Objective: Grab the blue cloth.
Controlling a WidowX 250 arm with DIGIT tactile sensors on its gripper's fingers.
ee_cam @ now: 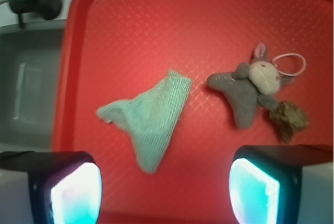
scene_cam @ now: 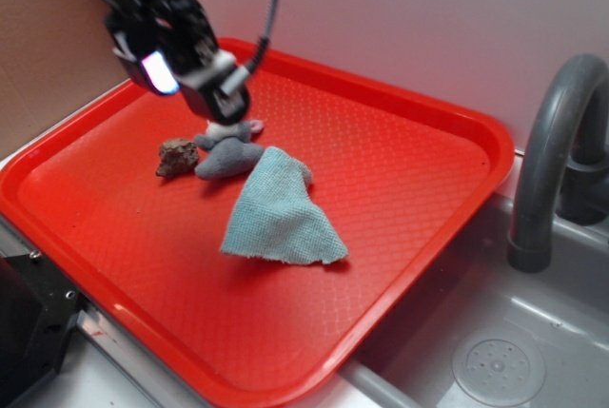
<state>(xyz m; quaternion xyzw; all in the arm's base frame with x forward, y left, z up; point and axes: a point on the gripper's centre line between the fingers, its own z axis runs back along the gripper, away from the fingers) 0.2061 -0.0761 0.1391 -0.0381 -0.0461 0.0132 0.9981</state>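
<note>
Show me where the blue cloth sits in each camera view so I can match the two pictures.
Exterior: the blue cloth lies flat near the middle of the red tray, just right of the stuffed toy.
Wrist: the blue cloth is centre-left, between the open pincer fingers and above them.
Shared landmark: the stuffed toy, beside the cloth in both views.
</note>
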